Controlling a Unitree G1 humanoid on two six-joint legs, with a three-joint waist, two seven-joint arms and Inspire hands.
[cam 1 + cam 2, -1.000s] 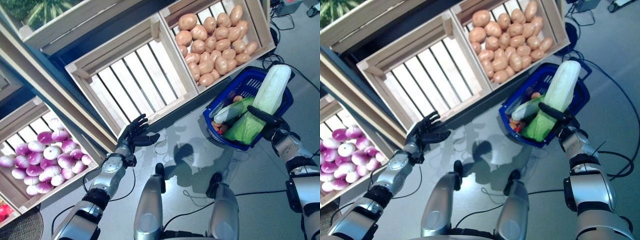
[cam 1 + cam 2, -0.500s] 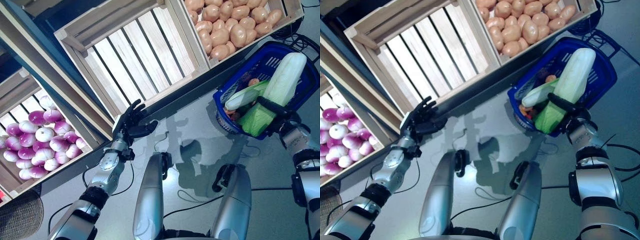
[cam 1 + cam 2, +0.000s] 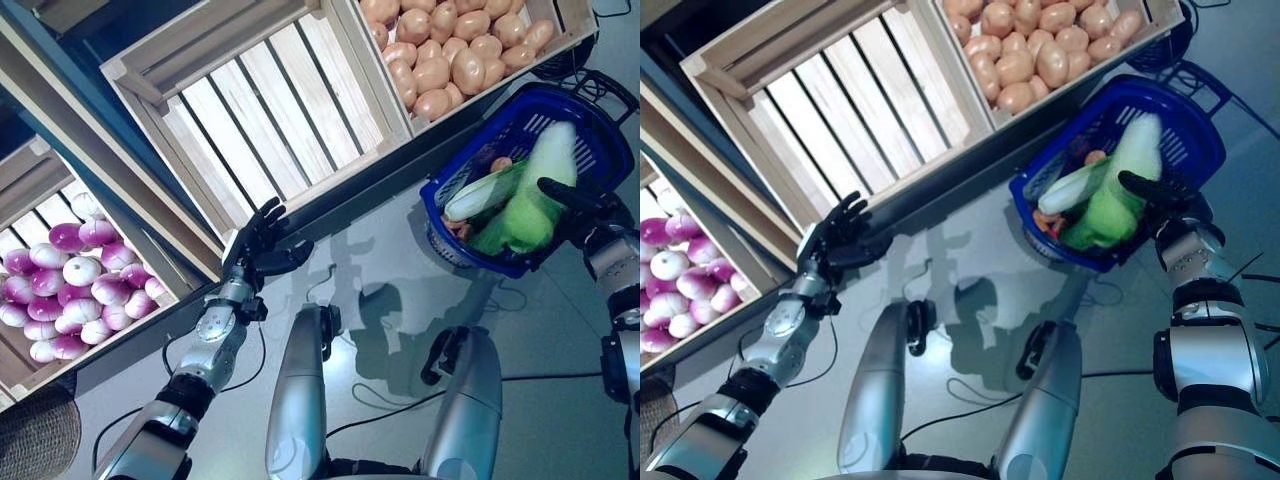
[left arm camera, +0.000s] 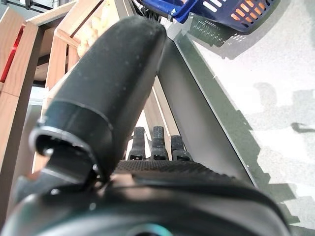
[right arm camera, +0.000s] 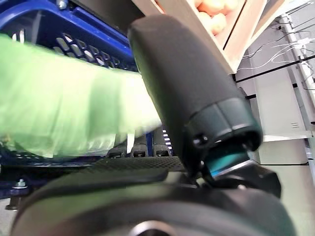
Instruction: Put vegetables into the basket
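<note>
A blue plastic basket (image 3: 592, 140) stands on the grey floor at the right, below the potato crate. A long pale-green napa cabbage (image 3: 528, 203) lies blurred inside it, tipped over a white-green vegetable (image 3: 478, 196) and small orange ones (image 3: 500, 163). My right hand (image 3: 588, 212) is at the basket's near right rim, open, its thumb (image 5: 187, 83) beside the cabbage (image 5: 64, 108) and its fingers straight under it. Far to the left, my left hand (image 3: 262, 245) hovers open and holds nothing, by the front edge of the empty crate.
Three slatted wooden crates lean along the back: one of potatoes (image 3: 450, 50) at the right, an empty one (image 3: 270, 110) in the middle, one of purple-and-white bulbs (image 3: 70, 290) at the left. Grey floor lies between the crates and me.
The cabbage, held upright in my right hand before, has dropped and tipped into the basket, and the hand has let go. The camera has shifted. The left hand keeps its pose.
</note>
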